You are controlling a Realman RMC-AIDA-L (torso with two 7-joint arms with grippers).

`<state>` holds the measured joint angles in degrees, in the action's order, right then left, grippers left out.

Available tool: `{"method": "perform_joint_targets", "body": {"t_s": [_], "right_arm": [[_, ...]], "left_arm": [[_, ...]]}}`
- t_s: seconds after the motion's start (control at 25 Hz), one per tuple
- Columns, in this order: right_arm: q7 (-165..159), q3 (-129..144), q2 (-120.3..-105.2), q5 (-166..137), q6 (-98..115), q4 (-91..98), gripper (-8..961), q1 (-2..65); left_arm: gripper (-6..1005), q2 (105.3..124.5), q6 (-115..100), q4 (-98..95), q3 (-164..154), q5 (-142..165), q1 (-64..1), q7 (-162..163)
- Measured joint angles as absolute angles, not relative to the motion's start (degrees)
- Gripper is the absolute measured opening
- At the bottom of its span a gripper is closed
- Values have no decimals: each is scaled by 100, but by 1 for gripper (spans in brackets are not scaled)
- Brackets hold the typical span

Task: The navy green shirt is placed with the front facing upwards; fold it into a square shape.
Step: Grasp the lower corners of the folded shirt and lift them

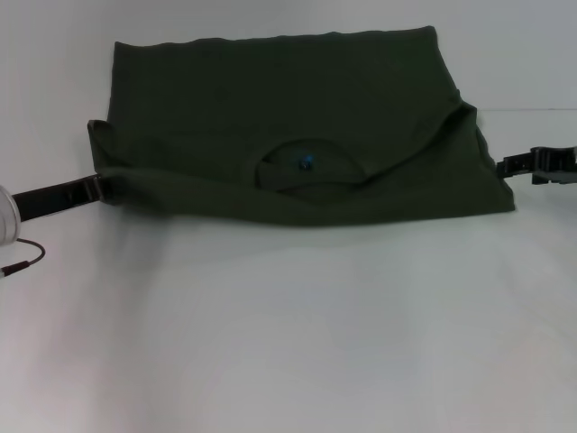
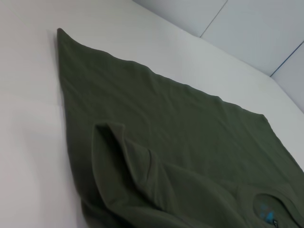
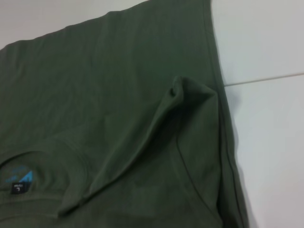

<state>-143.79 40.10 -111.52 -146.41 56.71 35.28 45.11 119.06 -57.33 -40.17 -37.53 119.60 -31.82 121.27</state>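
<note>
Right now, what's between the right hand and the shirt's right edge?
Nothing: in the head view only a short stretch of bare white table separates the right hand from the navy green shirt.

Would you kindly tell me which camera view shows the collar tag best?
The right wrist view: the small black tag sits clearly under blue print inside the collar. The head view shows only a blue speck there; the left wrist view catches blue print at its edge.

Your left gripper is sitting low at the frame's left edge; your right gripper is reaching in at mid-right edge.
</note>
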Motion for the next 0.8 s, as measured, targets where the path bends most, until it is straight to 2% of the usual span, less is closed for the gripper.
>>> {"method": "perform_joint_targets", "body": {"t_s": [0.64, 0.8], "right_arm": [[-14371, 4780, -11415, -14657, 4342, 2815, 674, 4773], [-14386, 4851, -11430, -14666, 4267, 2685, 674, 4808]], "left_arm": [[42, 11931, -5648, -3998, -3753, 11962, -3199, 12129], [42, 11943, -5627, -4000, -3753, 11962, -3185, 12129]]}}
